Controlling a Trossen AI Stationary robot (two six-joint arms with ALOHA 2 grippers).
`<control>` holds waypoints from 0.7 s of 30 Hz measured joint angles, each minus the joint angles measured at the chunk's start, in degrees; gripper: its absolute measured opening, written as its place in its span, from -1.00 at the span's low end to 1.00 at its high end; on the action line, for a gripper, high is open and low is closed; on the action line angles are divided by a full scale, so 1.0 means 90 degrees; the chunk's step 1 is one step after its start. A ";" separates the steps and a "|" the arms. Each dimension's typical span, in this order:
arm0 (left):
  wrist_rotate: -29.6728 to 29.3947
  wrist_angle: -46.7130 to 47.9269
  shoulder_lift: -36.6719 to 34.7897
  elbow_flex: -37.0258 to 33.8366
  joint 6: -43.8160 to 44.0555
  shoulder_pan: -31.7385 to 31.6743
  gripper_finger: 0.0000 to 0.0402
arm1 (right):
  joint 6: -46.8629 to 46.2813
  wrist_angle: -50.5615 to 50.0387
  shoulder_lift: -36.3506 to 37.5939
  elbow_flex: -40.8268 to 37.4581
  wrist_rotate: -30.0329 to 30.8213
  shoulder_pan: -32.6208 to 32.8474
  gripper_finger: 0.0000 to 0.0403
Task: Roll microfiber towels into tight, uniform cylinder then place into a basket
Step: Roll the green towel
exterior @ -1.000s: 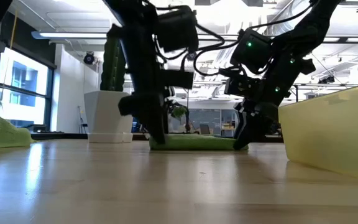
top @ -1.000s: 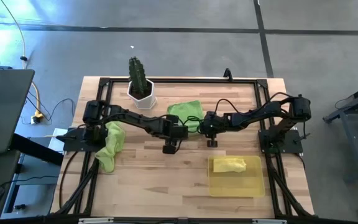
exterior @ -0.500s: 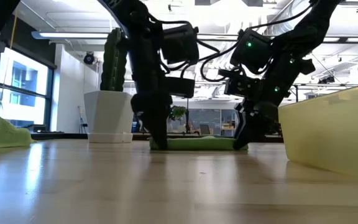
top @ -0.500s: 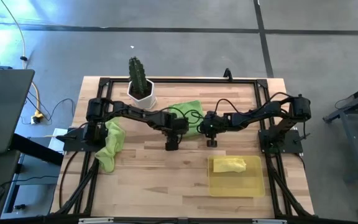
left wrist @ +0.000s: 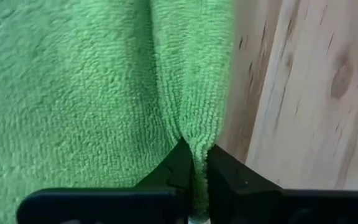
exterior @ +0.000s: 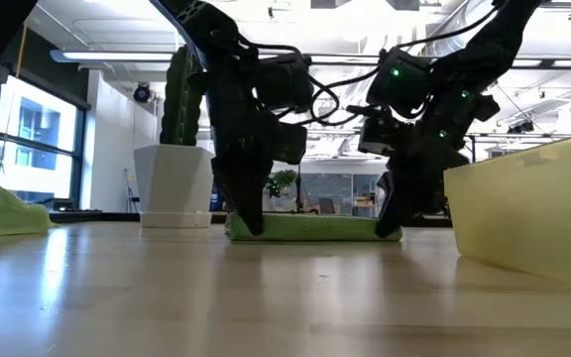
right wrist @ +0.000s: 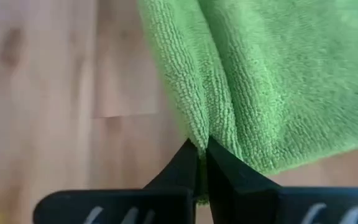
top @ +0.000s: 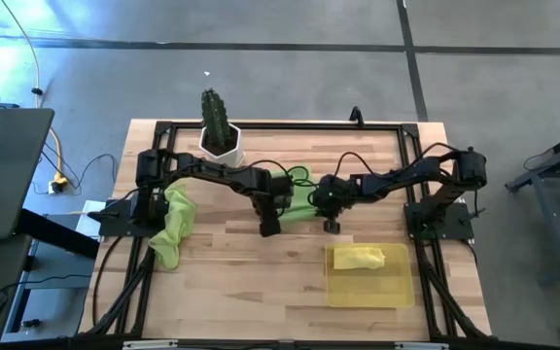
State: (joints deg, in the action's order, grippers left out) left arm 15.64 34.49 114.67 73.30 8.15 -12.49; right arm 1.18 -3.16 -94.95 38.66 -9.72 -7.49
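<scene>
Sitting toward four o'clock on the table [top: 222, 277], the basket [top: 369, 284] holds one bright yellow towel [top: 358, 257], bunched against its twelve o'clock wall; its remaining floor shows only yellow plastic. In the low view the basket's translucent wall [exterior: 528, 203] fills the three o'clock side.

At the table's centre lies a lime green towel [top: 299, 194], flat on the wood. The left gripper [top: 269, 229] pinches its edge at the seven o'clock corner, fingers clamped together on a fold of cloth, as the left wrist view shows [left wrist: 194, 163]. The right gripper [top: 332, 226] bites the edge at the towel's five o'clock corner, likewise closed tight on a ridge of fabric [right wrist: 202, 149]. In the low view both stand down on the wood with the green strip [exterior: 310, 226] stretched between them.

A second lime green towel [top: 173, 228] lies crumpled at nine o'clock, beside the left arm's base. The white pot with its cactus [top: 219, 131] stands at eleven o'clock, just behind the left arm's reach. A laptop [top: 3, 175] sits off the table at nine o'clock.
</scene>
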 joint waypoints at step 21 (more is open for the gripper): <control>0.1348 0.0324 -0.0260 0.0007 0.1474 -0.0034 -0.94 | -0.1867 -0.0229 -0.0023 0.0401 -0.1859 -0.0388 -1.00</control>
State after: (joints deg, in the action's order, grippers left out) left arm 27.77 37.41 112.33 73.36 21.41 -12.80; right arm -15.62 -5.22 -95.15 42.26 -26.46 -10.98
